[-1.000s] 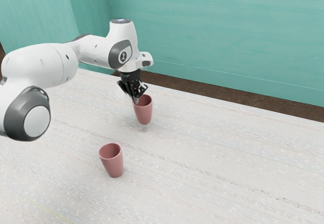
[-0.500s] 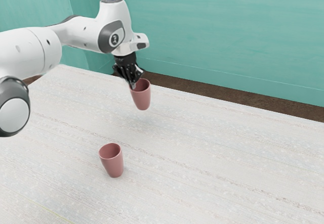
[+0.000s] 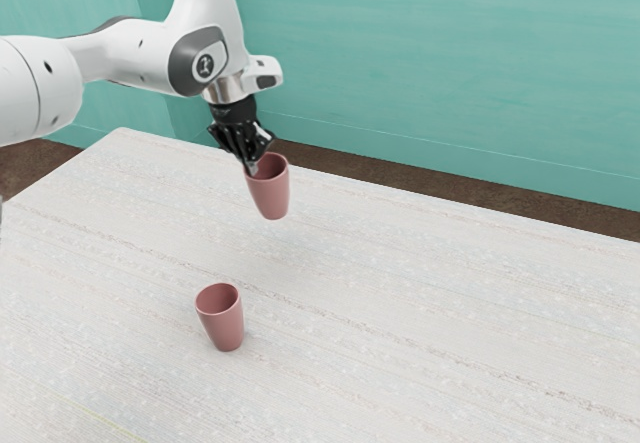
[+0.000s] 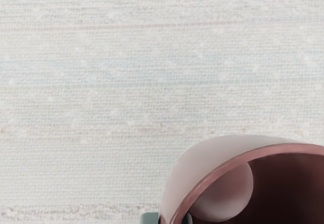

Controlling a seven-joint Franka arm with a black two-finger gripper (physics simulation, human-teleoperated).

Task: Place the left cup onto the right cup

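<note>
Pink cup (image 3: pixel 268 185), rim clenched in your gripper (image 3: pixel 251 163), has risen further off table (image 3: pixel 450 293) and drifted toward exterior view's left. Second cup (image 3: pixel 220 316) stands near side, well apart. Lift looks done; carry across next.

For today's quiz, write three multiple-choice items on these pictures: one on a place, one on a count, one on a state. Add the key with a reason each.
1. Where is the held cup relative to the table? A resting on it; B in the air above it; C hanging off its edge.
2. How many pink cups are there? A one; B two; C three.
3. How is the standing cup set? A upright, mouth up; B upside down; C on its side.
Key: B, the gripper holds it by the rim, clear of the surface; B, one held, one standing; A, its open rim faces up.
</note>
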